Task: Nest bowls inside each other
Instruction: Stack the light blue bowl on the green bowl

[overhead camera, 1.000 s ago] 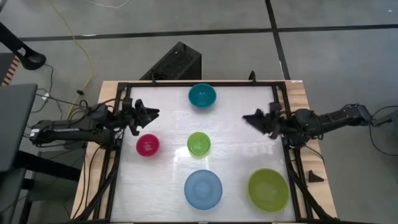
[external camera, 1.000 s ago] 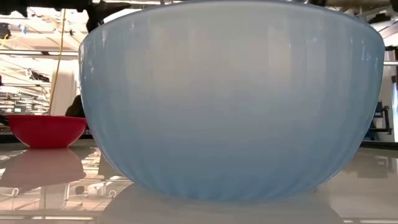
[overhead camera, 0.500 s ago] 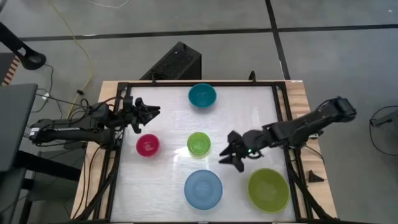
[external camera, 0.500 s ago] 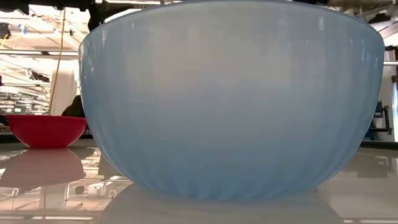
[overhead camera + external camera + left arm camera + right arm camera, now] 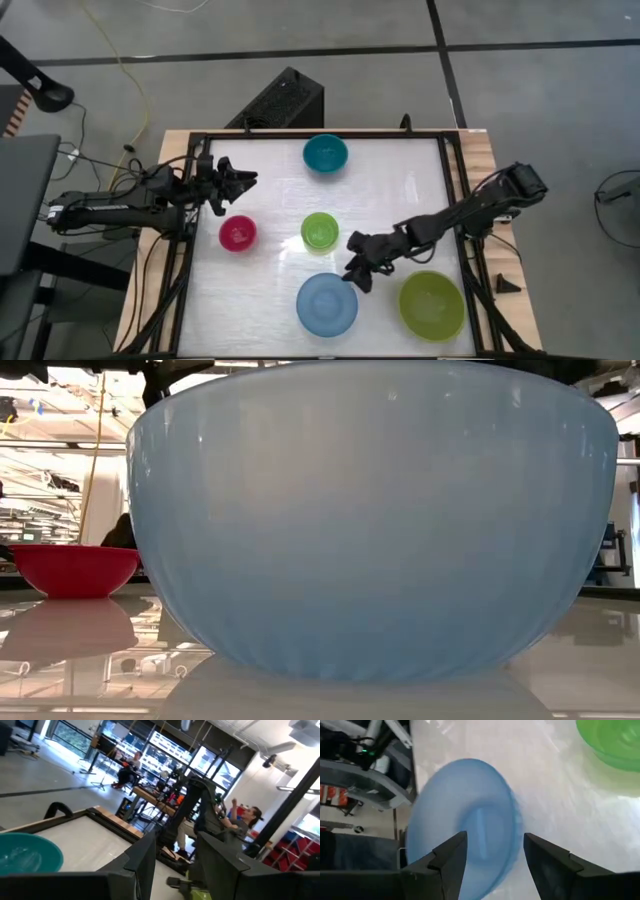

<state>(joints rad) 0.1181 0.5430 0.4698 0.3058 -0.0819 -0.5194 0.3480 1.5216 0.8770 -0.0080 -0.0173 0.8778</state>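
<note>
Five bowls rest on their bases on the white table. The teal bowl (image 5: pixel 325 153) sits at the far middle, the pink bowl (image 5: pixel 238 233) at the left, the small lime green bowl (image 5: pixel 319 231) in the centre, the light blue bowl (image 5: pixel 327 304) at the near middle and the large lime green bowl (image 5: pixel 431 305) at the near right. My right gripper (image 5: pixel 358 276) hangs open, slanting down, just above the light blue bowl's (image 5: pixel 465 820) far right rim and touches nothing. My left gripper (image 5: pixel 246 180) waits open at the far left, above the pink bowl's far side.
A black frame (image 5: pixel 452 190) runs around the table. The low view is filled by the light blue bowl (image 5: pixel 370 520), with the pink bowl (image 5: pixel 72 568) to its left. In the left wrist view the teal bowl (image 5: pixel 25 855) shows, and people sit in the room beyond.
My right gripper has swung from the table's far right edge toward the near middle, sinking and tipping downward, and now hangs over the light blue bowl's rim. Its fingers have stayed open. No bowl has moved.
</note>
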